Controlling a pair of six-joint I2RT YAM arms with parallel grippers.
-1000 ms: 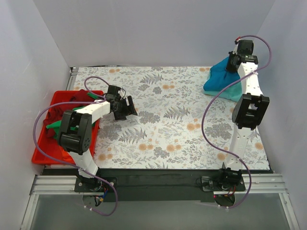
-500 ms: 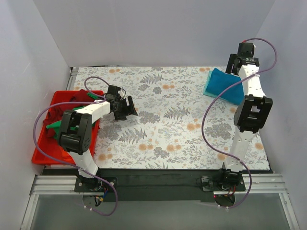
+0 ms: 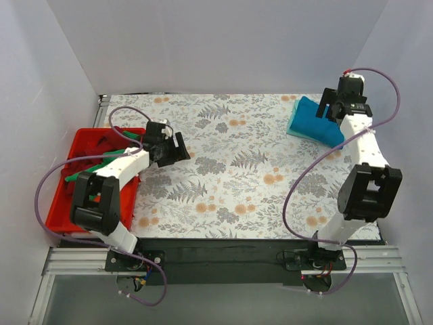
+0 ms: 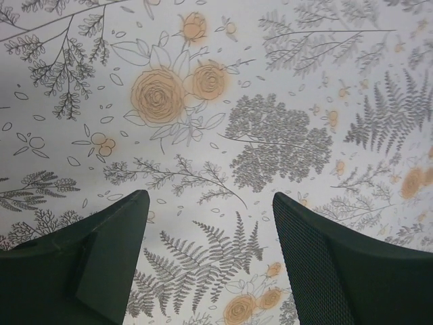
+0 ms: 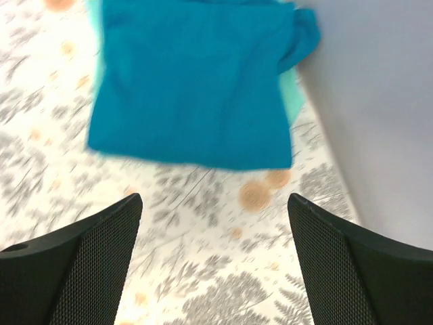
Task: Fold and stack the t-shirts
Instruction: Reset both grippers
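Note:
A folded deep blue t-shirt (image 3: 312, 120) lies at the far right of the table on a pale mint green t-shirt (image 5: 292, 91) whose edge peeks out beneath it. In the right wrist view the blue t-shirt (image 5: 193, 81) fills the top. My right gripper (image 3: 342, 107) hovers over the stack's near right side, open and empty (image 5: 215, 206). Bright green (image 3: 111, 157) and dark red (image 3: 91, 161) t-shirts lie crumpled in the red tray. My left gripper (image 3: 169, 147) hangs open over bare tablecloth right of the tray (image 4: 210, 203), holding nothing.
The red plastic tray (image 3: 61, 223) sits at the table's left edge. White walls close in the left, back and right; the right wall (image 5: 379, 108) stands close beside the folded stack. Purple cables loop off both arms.
My right gripper opened and let go of the blue t-shirt, which now lies flat, then drew back toward the near right. The left arm rose slightly.

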